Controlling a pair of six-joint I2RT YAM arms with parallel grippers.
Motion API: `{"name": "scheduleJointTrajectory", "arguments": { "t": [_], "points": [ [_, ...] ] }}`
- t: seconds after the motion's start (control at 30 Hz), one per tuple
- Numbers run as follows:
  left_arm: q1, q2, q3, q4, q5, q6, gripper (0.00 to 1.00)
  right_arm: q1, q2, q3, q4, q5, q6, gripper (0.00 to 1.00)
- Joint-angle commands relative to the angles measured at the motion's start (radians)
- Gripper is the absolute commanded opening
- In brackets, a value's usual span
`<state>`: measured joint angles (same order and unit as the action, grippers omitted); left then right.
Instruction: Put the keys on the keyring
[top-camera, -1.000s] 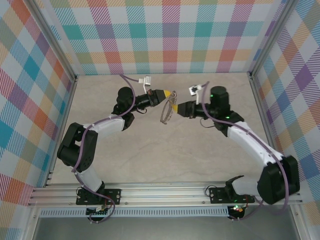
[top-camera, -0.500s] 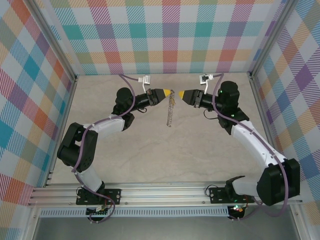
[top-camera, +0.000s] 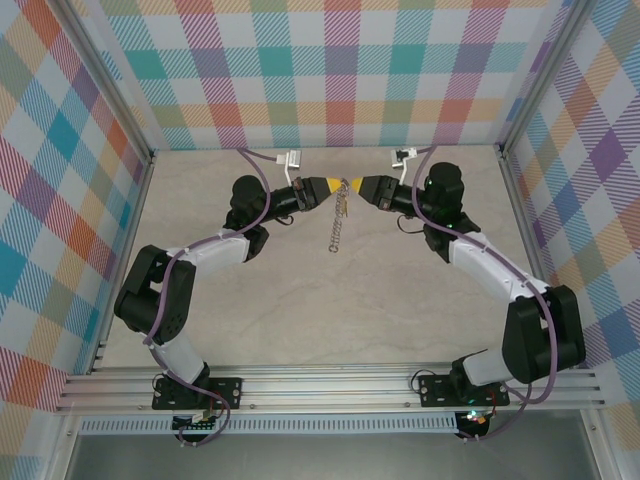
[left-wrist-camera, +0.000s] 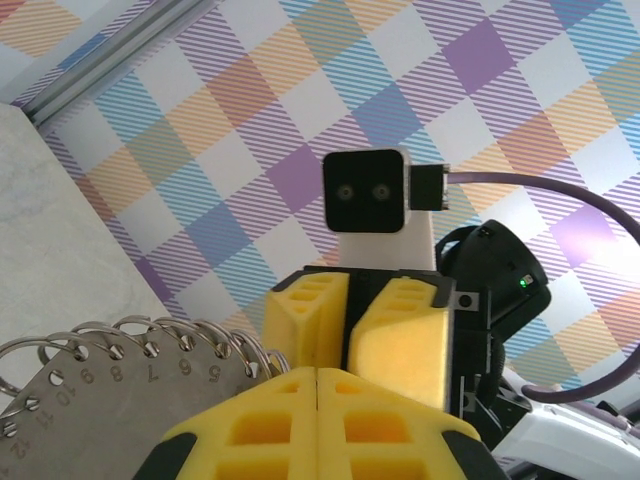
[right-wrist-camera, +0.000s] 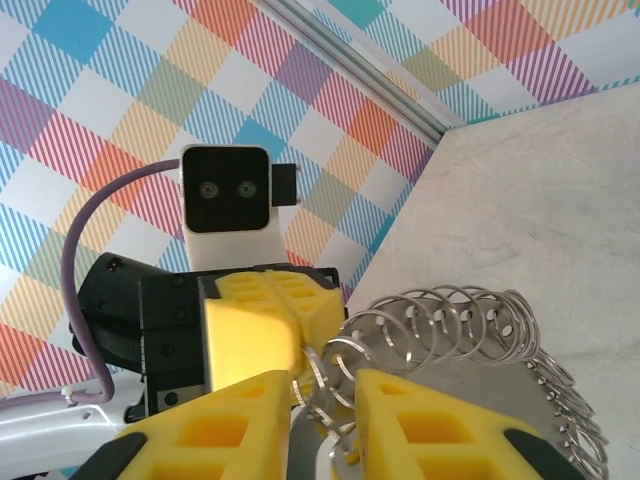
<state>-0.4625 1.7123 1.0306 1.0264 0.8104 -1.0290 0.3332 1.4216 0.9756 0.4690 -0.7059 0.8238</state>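
Left gripper is clamped on the keyring, which is held off the table at back centre. Right gripper is set tip-to-tip against it, jaws apart with ring wire between them. The keyring could be tugged from the left pinch, or a ring bent, if the right is closed off-centre and pulled; counted: two grippers, one keyring.

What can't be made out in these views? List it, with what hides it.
- Left hand's grip on the keyring: left wrist view, its own fingers cover it.
- Right hand's pinch on the rings: right wrist view, the bottom edge cuts off the contact.
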Motion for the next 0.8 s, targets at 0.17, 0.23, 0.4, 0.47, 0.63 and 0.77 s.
{"name": "scheduleJointTrajectory", "arguments": {
  "t": [0.17,0.23,0.4,0.47,0.63,0.77],
  "points": [
    [-0.008,0.004,0.008,0.083,0.02,-0.007,0.0,0.034,0.052,0.035,0.072,-0.058,0.01,0.23],
    [-0.008,0.004,0.009,0.083,0.021,-0.008,0.0,0.045,0.056,0.039,0.074,-0.06,0.005,0.23],
    [-0.01,0.005,0.009,0.083,0.02,-0.008,0.0,0.059,0.057,0.041,0.071,-0.058,-0.005,0.23],
    [-0.009,0.006,0.012,0.083,0.022,-0.008,0.0,0.059,0.058,0.04,0.072,-0.058,-0.006,0.21],
    [-0.01,0.007,0.009,0.082,0.02,-0.008,0.0,0.059,0.044,0.031,0.073,-0.046,-0.008,0.22],
    [-0.01,0.006,0.008,0.081,0.016,-0.008,0.0,0.058,0.033,0.032,0.062,-0.039,-0.014,0.14]
  ]
}}
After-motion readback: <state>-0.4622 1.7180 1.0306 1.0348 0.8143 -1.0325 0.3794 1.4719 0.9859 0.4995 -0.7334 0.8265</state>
